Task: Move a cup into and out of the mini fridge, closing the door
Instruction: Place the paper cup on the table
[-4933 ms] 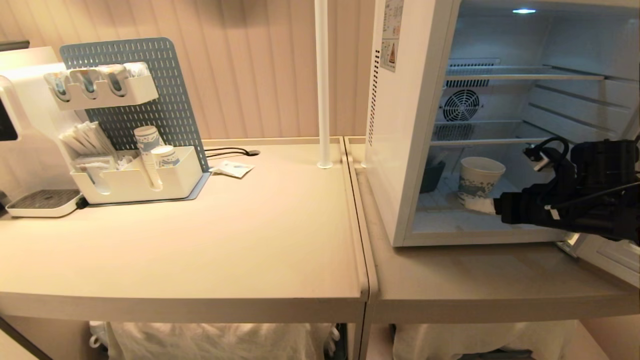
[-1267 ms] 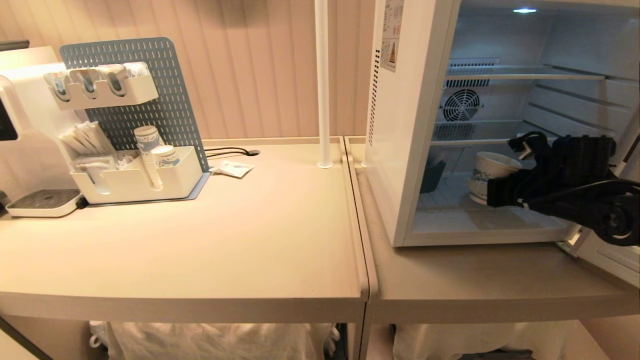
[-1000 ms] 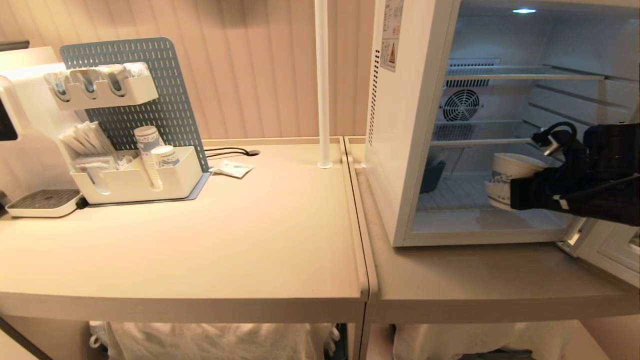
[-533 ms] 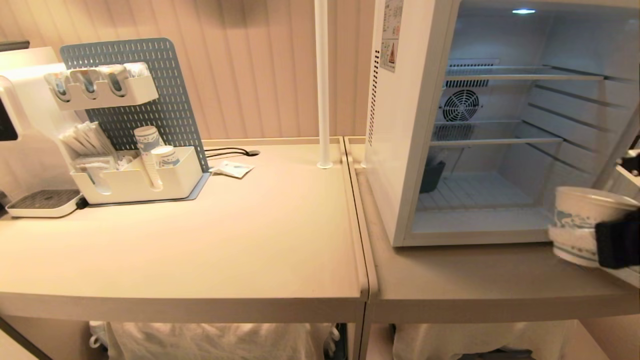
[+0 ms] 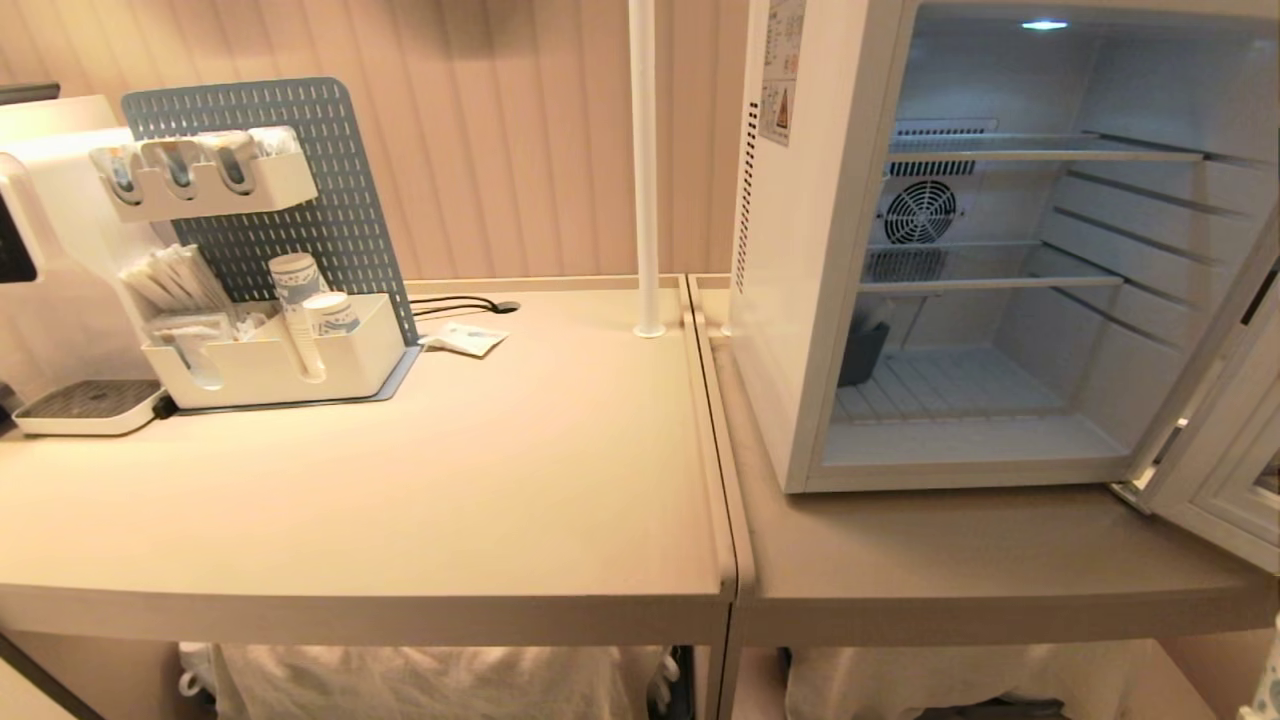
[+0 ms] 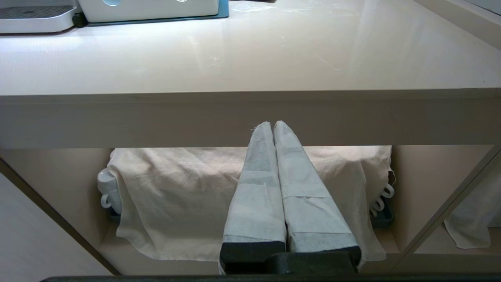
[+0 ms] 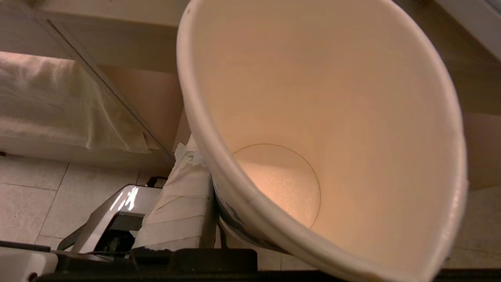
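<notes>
Cup (image 7: 321, 129): out of fridge, held by R gripper; empty inside, blue print just visible on outer wall; fills most of R wrist view, floor tiles below.
R gripper (image 7: 274, 219): clamped on cup; one taped finger (image 7: 178, 211) pressed against cup's outer wall, other hidden behind cup. Not in head view.
L gripper (image 6: 273, 126): parked low in front of table (image 6: 250, 113) edge, taped fingers (image 6: 256, 196) pressed together, nothing held.
Mini fridge (image 5: 800, 300): on R table section, interior light on, wire shelves bare, dark tub (image 5: 862, 352) at back L of bottom level.
Door (image 5: 1225, 440): swung open at R edge of head view.
Organizer (image 5: 270, 360): far L on table, w/ stacked cups (image 5: 298, 300).
</notes>
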You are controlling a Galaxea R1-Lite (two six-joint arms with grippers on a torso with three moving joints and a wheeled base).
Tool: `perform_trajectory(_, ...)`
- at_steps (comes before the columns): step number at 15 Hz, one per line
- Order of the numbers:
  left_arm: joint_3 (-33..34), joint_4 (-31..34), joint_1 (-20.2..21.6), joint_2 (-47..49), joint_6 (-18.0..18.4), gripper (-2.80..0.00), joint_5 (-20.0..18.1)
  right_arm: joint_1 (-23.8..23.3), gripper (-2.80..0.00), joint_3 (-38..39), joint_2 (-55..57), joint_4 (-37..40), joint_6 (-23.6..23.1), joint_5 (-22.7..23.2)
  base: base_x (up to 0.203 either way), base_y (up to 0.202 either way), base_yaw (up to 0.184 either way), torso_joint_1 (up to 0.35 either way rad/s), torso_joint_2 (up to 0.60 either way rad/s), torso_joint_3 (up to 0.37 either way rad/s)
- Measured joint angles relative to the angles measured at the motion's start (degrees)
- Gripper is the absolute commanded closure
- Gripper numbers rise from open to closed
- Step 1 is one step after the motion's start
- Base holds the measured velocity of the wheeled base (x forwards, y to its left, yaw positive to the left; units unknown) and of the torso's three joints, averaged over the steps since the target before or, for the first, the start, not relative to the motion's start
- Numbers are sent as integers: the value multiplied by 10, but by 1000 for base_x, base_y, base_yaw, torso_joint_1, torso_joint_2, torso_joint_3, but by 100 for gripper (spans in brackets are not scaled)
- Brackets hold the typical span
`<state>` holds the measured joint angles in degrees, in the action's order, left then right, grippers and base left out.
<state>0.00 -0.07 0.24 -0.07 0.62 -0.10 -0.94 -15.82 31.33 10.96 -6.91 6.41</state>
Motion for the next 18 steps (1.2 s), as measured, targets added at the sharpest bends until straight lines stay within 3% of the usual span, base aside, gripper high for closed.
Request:
perform_trajectory(4,0,0,0,0,0,0,0,10,0,42,-137,33,2,-9,0,0,0,0,0,0)
perform_trajectory(8,0,0,0,0,0,0,0,10,0,79,-245,30,17,-53,0,0,0,0,0,0)
perform_trajectory(10,0,0,0,0,-1,0,0,10,0,106,-284,-2,25,-58,0,0,0,0,0,0)
perform_trajectory(13,0,0,0,0,-1,0,0,11,0,150,-306,-108,34,-61,0,0,0,0,0,0)
perform_trajectory(18,0,0,0,0,0,0,0,11,0,158,-314,-110,41,-60,0,0,0,0,0,0)
